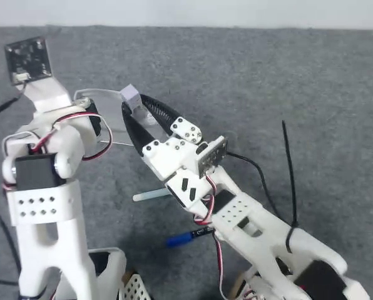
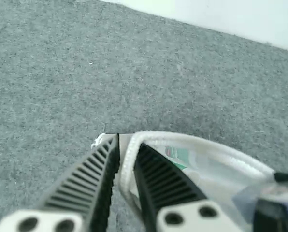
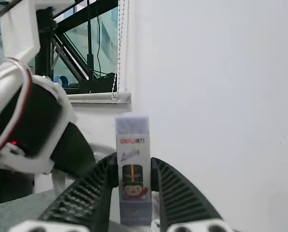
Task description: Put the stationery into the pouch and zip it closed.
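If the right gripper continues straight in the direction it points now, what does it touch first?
Can't say for sure: the right gripper, shut on the eraser, is by the pouch's rim, which the left gripper holds. Depth is unclear, so it might touch the pouch or pass just above.

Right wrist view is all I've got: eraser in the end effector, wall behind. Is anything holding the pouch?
Observer: Yes. The left end effector is shut on the white rim of the pouch.
Operator: Is the eraser near the pouch?
Observer: The high view puts the eraser right at the pouch's edge. Inside or not, I can't tell.
Operator: Any stationery on the table?
Observer: A blue pen and a pale green stick lie on the grey mat.
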Robot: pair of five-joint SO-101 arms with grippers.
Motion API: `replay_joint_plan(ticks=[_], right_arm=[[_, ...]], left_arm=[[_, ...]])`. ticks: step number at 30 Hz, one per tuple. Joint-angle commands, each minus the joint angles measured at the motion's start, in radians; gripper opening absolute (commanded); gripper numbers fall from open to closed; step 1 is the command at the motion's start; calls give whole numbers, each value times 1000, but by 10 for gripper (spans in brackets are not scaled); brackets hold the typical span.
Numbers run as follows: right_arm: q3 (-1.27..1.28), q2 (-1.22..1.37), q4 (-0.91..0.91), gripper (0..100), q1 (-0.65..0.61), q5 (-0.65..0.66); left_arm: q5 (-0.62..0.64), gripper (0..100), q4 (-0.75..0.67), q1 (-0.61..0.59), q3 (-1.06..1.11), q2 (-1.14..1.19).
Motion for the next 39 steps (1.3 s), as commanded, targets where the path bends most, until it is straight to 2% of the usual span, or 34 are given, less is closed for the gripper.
replay_joint_plan(ticks=[1,6,14,19,21,34,39], right_arm=[[-12,94,-4,13,-22,12],[-9,151,-5,13,-21,14],[48,94,-1,27,-24,14],[95,65,1,184,-24,14],[107,64,1,213,-25,14],[110,73,1,177,-21,15],[133,70,-1,177,-24,126]], left_arm=[[18,11,-28,0,12,9],[18,11,-26,0,13,8],[18,11,-28,0,25,8],[18,11,-28,0,27,8],[18,11,-28,0,27,8],[17,11,-23,-2,28,8],[18,11,-28,-37,44,6]])
